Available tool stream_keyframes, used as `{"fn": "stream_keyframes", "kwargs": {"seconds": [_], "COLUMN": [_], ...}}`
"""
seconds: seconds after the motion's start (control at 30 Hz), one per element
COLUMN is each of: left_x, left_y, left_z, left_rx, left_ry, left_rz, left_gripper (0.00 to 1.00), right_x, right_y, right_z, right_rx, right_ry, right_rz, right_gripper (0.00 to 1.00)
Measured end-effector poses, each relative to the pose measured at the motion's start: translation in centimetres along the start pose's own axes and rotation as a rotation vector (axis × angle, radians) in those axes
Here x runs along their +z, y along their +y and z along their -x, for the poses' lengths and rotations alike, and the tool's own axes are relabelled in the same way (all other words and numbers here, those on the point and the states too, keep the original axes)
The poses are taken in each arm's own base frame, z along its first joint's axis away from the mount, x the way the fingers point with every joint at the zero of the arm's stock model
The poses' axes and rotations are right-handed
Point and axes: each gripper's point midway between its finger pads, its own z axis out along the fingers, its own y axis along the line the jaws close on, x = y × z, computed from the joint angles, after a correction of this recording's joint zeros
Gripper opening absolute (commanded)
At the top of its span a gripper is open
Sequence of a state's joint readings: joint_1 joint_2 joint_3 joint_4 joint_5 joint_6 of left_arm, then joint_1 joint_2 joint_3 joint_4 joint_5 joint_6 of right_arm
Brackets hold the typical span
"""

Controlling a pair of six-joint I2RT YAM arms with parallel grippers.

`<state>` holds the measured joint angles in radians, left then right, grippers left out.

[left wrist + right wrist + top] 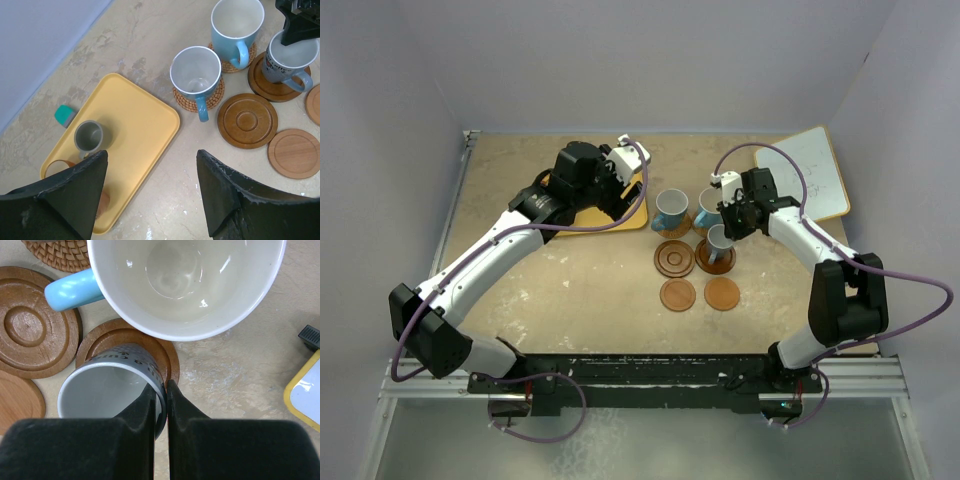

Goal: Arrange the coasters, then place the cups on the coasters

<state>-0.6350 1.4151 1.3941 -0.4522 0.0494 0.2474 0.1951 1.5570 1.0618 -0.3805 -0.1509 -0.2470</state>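
Note:
My right gripper is shut on the rim of a pale blue-grey lettered cup, one finger inside and one outside. That cup stands over a dark coaster; whether it rests on it I cannot tell. Two light blue cups stand on woven coasters. A ringed dark coaster and plain brown coasters lie bare. My left gripper hangs open over the yellow tray's edge. The tray holds a grey cup and an orange-brown cup, half hidden by my finger.
A small green object lies beside the tray's far edge. A white board with a yellow border sits at the back right, with a small black item near it. Grey walls close in the table's back and sides.

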Motion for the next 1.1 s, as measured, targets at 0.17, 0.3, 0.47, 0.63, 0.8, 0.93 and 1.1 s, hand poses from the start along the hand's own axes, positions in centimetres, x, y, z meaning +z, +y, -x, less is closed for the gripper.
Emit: {"fn": "stream_keyframes", "kwargs": {"seconds": [0.17, 0.3, 0.47, 0.63, 0.8, 0.93, 1.1], "left_x": [-0.01, -0.02, -0.02, -0.02, -0.02, -0.02, -0.07], "left_y": [-0.01, -0.04, -0.09, -0.16, -0.17, -0.17, -0.17], "left_z": [-0.05, -0.11, -0.13, -0.12, -0.12, -0.13, -0.09], "left_rx": [0.000, 0.000, -0.001, 0.000, 0.000, 0.000, 0.000], "left_ry": [0.002, 0.004, 0.005, 0.004, 0.004, 0.004, 0.003], "left_rz": [-0.001, -0.002, -0.004, -0.008, -0.009, -0.009, -0.009], "left_gripper": [0.69, 0.70, 0.70, 0.70, 0.70, 0.70, 0.70], "right_x": [-0.10, -0.16, -0.22, -0.22, -0.33, -0.36, -0.37], "right_y": [0.14, 0.40, 0.62, 0.55, 0.31, 0.14, 0.13], "right_z": [-0.14, -0.29, -0.49, -0.49, -0.52, -0.55, -0.56], "right_rx": [0.001, 0.003, 0.005, 0.004, 0.004, 0.004, 0.004], "right_ry": [0.007, 0.012, 0.020, 0.020, 0.022, 0.024, 0.024], "right_rz": [0.006, 0.020, 0.031, 0.027, 0.012, 0.003, 0.002], "right_gripper": [0.00, 0.00, 0.00, 0.00, 0.00, 0.00, 0.01]}}
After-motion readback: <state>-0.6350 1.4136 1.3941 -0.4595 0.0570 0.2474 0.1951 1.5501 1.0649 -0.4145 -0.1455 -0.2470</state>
